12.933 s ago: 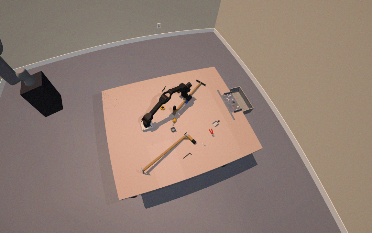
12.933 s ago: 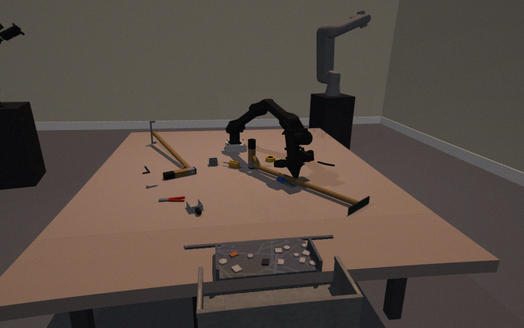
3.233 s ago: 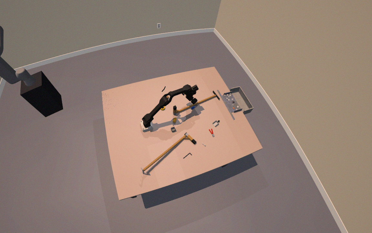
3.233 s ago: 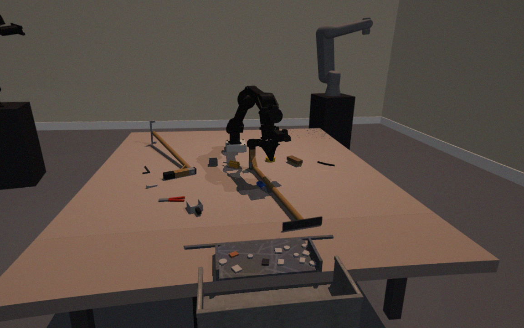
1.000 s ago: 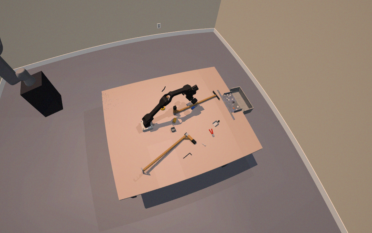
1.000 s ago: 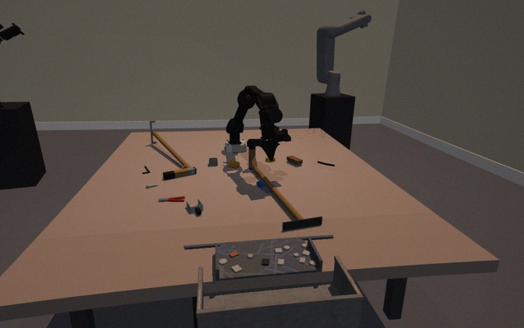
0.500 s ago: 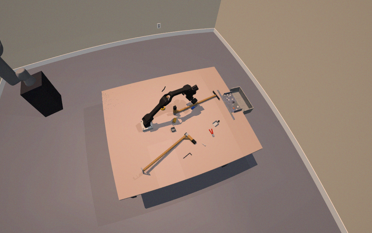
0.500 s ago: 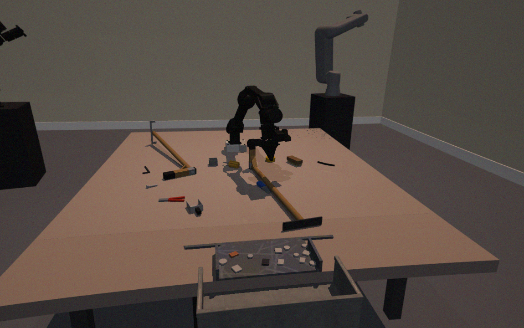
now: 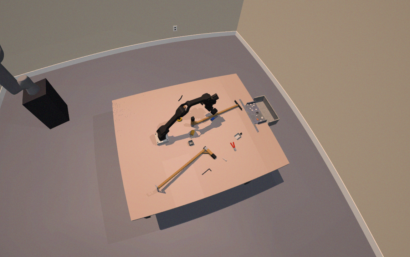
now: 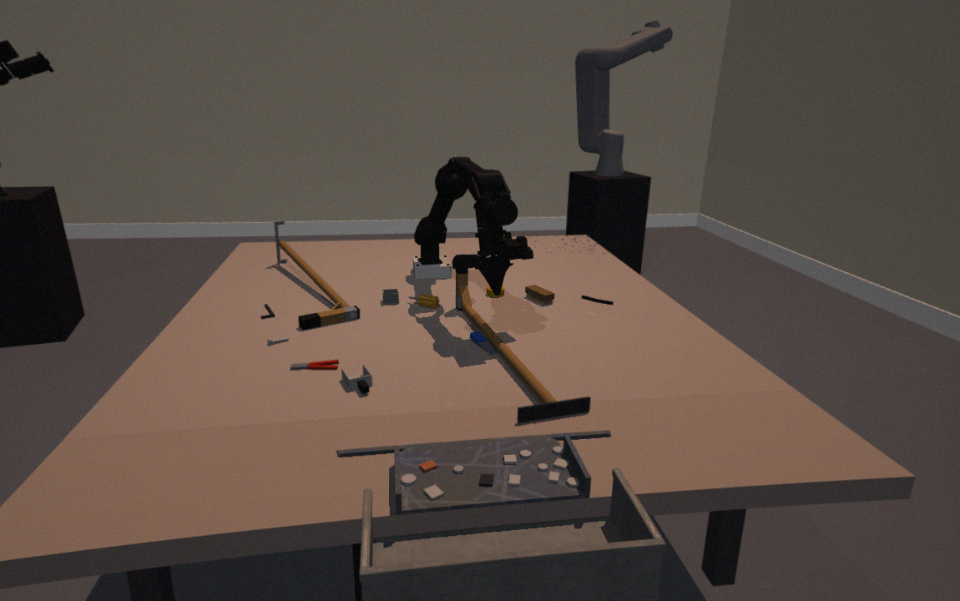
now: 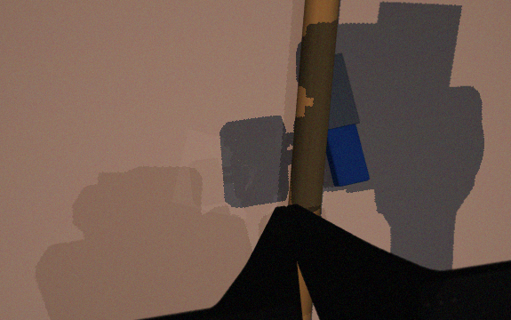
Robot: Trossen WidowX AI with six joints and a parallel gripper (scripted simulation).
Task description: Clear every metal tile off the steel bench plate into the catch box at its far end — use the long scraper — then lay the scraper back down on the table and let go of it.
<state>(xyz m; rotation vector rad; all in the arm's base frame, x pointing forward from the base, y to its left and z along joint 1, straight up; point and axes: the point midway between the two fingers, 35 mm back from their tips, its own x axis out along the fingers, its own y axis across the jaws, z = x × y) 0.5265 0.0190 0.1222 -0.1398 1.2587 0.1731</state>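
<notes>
From the exterior view, my narrow, fully closed black gripper [image 10: 497,291] [image 11: 286,216] hovers above the pale pinkish tabletop [image 9: 149,111] [image 10: 663,358] [image 11: 104,67], grey-beige walls [image 9: 104,22] [image 10: 319,97] beyond it.

Between my closed gripper [image 9: 213,111] [image 10: 497,291] [image 11: 286,216] and the bench plate [image 9: 253,119] [image 10: 468,493], the T-shaped scraper's blade [image 9: 238,105] [image 10: 553,410] stands in my way. A sidestep toward the black curved rod [image 9: 180,97] [image 10: 597,300] meets the brown brush [image 10: 539,293] near my side.

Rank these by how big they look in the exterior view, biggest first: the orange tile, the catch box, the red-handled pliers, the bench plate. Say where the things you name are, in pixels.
1. Catch box [image 9: 275,115] [image 10: 513,572]
2. Bench plate [image 9: 253,114] [image 10: 461,489]
3. Red-handled pliers [image 9: 232,145] [image 10: 321,365]
4. Orange tile [image 9: 257,119] [image 10: 428,465]

The box's nearness to the camera enlarges it.
</notes>
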